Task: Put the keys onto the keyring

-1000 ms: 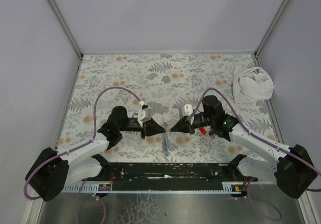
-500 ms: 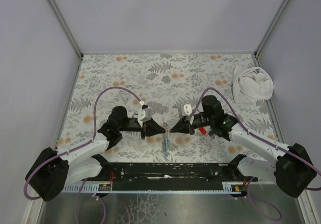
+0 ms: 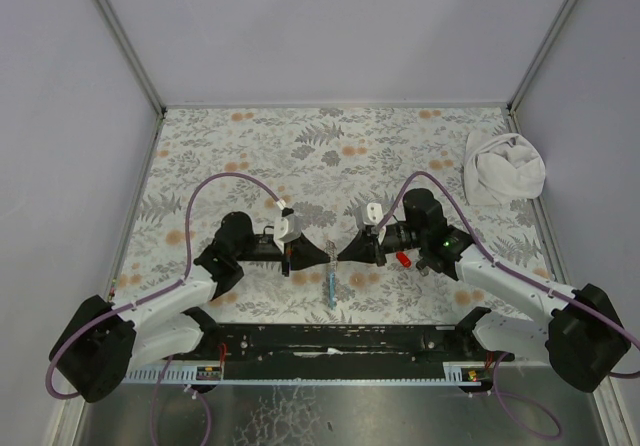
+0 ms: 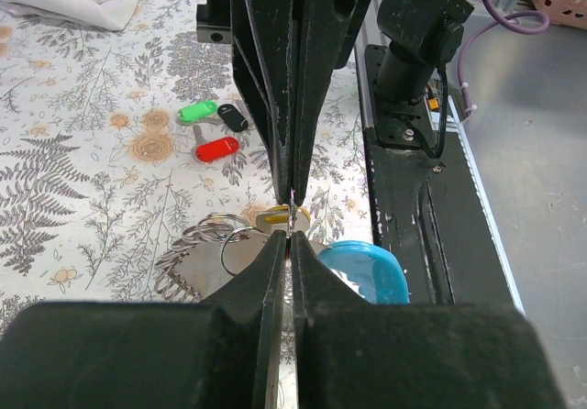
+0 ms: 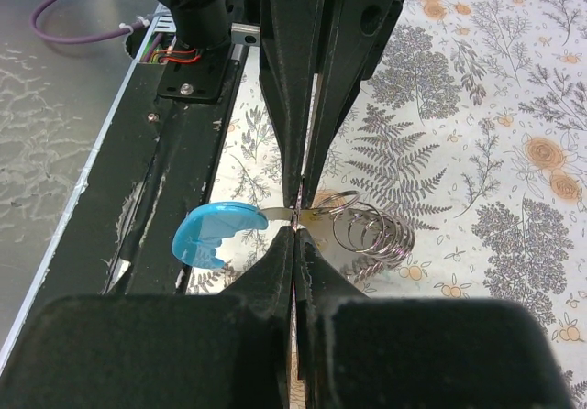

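Frankly, little is done. My left claw (image 4: 288,244) and right claw (image 5: 293,235) are pinched shut tip to tip over the keyring (image 5: 367,230); what they nip, I cannot tell. The red key (image 4: 217,149), green key (image 4: 196,111) and black key (image 4: 233,116) lie loose at three o'clock, and the tan-yellow key (image 4: 272,215) is beside the ring.

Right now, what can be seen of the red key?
The red key has a glossy oblong plastic head and a short grey metal blade. It lies flat on the fern-patterned table, and nothing grips it. The green key and black key lie close beside it. Whether its blade touches the green one is unclear.
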`<move>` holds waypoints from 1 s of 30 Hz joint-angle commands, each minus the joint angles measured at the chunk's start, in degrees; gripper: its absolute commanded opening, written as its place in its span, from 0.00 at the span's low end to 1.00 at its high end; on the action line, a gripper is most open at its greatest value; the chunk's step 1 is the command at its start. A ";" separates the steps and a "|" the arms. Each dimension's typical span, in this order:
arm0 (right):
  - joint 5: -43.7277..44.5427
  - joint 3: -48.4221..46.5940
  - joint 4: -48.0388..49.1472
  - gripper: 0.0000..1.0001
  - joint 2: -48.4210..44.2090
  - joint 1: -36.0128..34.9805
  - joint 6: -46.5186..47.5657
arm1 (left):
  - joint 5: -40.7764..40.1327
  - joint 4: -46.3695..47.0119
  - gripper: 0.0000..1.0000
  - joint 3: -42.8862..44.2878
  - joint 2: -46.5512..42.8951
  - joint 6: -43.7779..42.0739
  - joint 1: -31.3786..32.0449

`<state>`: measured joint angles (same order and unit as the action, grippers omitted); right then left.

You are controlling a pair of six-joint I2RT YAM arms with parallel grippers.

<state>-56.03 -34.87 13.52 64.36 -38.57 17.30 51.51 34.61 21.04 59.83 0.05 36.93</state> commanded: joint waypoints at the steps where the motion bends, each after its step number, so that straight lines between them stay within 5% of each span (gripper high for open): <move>1: -0.28 -1.25 5.50 0.00 0.13 -0.81 -1.82 | -1.85 3.98 0.00 -0.20 -0.70 -0.05 0.68; 30: 2.47 -4.63 -2.77 0.00 0.95 -1.23 3.53 | -7.44 -12.43 0.00 6.23 -0.26 -5.78 3.54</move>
<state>-52.99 -35.92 10.07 65.06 -38.70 19.25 45.01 23.86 24.73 59.18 -3.92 39.79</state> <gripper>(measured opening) 0.011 0.009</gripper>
